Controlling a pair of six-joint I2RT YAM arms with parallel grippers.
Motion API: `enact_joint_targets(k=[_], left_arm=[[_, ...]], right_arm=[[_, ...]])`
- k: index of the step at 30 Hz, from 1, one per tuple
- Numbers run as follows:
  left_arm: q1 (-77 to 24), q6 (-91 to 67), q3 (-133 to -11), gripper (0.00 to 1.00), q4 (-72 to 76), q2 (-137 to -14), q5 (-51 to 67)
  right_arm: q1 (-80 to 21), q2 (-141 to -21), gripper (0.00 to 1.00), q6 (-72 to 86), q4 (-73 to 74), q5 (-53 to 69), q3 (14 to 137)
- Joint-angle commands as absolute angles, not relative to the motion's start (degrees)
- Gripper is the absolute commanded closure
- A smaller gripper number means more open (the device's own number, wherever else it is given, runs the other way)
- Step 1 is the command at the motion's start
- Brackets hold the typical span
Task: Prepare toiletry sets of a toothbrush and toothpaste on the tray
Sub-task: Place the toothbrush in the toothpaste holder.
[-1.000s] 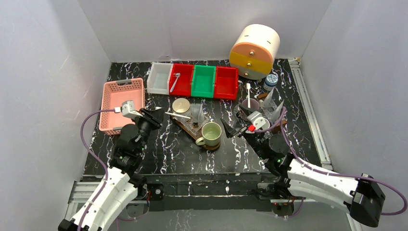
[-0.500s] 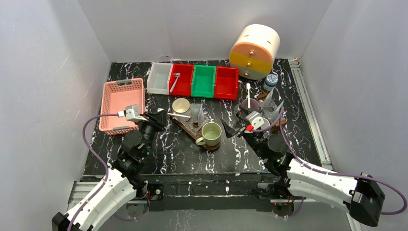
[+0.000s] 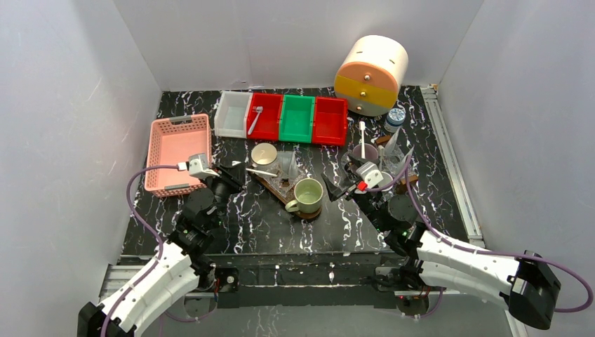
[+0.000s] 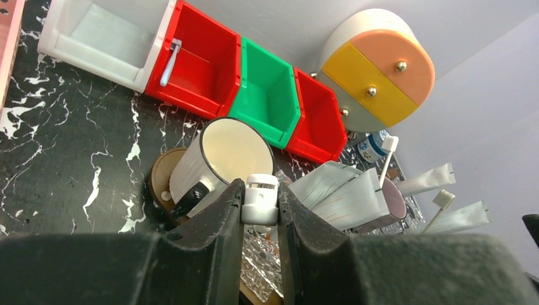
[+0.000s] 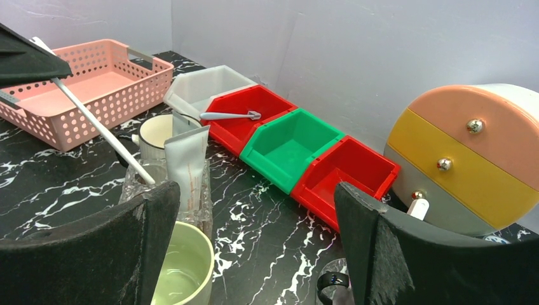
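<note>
Toothbrush clamped between left pincer fingers, end protruding.

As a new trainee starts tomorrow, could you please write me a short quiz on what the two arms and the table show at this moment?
1. True or false: the right gripper has its jaws wide open.
2. What do the jaws of the left gripper hold? A: a toothbrush. B: a spoon. C: a sponge.
3. What colour is the basket that stands to the left of the white bin?

Key: 1 true. 2 A. 3 pink.
</note>
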State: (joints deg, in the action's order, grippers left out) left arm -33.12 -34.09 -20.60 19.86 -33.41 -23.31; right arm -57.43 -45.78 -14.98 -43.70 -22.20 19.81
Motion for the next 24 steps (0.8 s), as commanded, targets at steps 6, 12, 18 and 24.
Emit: enact_joint_targets(k=[6, 12, 18, 24], left_arm=[[-33.33, -34.87, -19.07, 1.0, 25.75, -36.45, -24.79], [-33.33, -35.53, -18.71, 1.0, 28.93, -39.26, -24.37], [-33.34, -35.77, -18.9, 1.0, 31.34, -42.89, -23.61], [-33.35, -36.1, -19.07, 1.0, 32.44, -45.43, -22.9]], right_arm=[[-57.13, -46.08, 0.01, -15.03, -45.97, -22.77, 19.78], [-57.04, -46.33, 0.01, -14.94, -45.88, -22.62, 19.86], [-56.89, -46.95, 0.01, -14.85, -46.14, -22.4, 20.19], [-56.69, -46.94, 0.01, -14.78, -46.14, -22.46, 20.13]])
